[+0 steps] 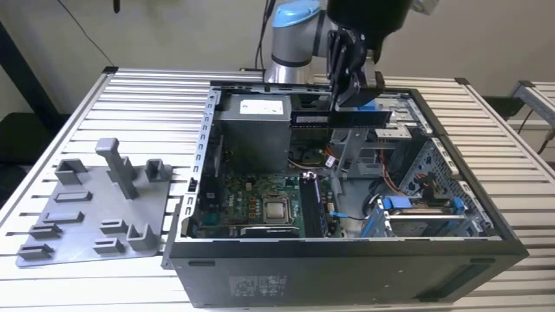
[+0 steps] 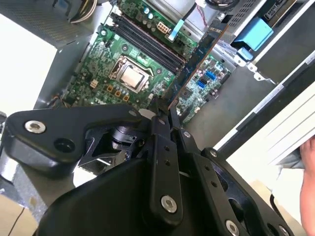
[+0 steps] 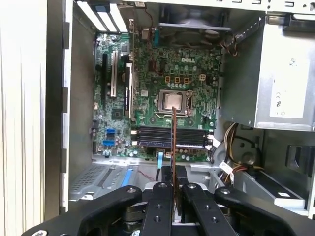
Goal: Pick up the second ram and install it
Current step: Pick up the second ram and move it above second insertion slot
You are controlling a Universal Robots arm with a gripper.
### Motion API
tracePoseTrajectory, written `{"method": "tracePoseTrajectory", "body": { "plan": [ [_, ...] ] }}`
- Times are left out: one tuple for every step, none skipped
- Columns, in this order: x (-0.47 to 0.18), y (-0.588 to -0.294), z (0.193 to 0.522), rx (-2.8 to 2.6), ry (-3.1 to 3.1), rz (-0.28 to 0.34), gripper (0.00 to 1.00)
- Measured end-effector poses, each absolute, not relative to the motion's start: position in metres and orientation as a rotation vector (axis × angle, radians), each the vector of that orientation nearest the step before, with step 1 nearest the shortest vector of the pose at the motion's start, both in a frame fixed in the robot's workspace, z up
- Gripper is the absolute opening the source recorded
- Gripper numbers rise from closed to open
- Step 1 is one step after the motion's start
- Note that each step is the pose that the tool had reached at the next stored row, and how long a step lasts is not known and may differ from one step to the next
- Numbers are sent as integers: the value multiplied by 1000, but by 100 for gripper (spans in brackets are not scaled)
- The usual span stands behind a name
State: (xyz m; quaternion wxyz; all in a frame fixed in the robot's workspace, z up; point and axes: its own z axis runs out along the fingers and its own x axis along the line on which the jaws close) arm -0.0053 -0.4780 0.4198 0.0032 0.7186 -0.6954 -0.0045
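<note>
The second ram is clamped between the fingers of my tool, held level in the air over the open computer case. In both wrist views I see the stick edge-on, running out from the fingertips. Below the tool lies the motherboard with its dark memory slots. A grey holder tray sits on the table, well away from the tool.
</note>
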Motion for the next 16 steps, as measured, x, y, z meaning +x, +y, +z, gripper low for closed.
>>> {"method": "tracePoseTrajectory", "body": {
  "plan": [
    [-5, -477, 420, 2251, -2182, -14, 14],
    [-5, -476, 420, 2249, -2185, -14, 14],
    [-5, -475, 419, 2246, -2187, -14, 14],
    [-5, -474, 419, 2243, -2190, -14, 14],
    [-5, -473, 419, 2240, -2194, -14, 14],
    [-5, -473, 419, 2235, -2199, -14, 14],
    [-5, -473, 419, 2228, -2206, -14, 14],
    [-5, -472, 418, 2220, -2214, -14, 14],
    [-5, -472, 418, 2212, -2222, -14, 14],
    [-5, -471, 418, 2207, -2227, -14, 14],
    [-5, -470, 418, 2205, -2229, -14, 14],
    [-5, -468, 418, 2204, -2230, -14, 14],
    [-5, -466, 418, 2204, -2230, -14, 14],
    [-5, -464, 418, 2204, -2230, -14, 14],
    [-5, -461, 418, 2203, -2231, -14, 14],
    [-5, -459, 417, 2203, -2231, -14, 14]
  ]
}}
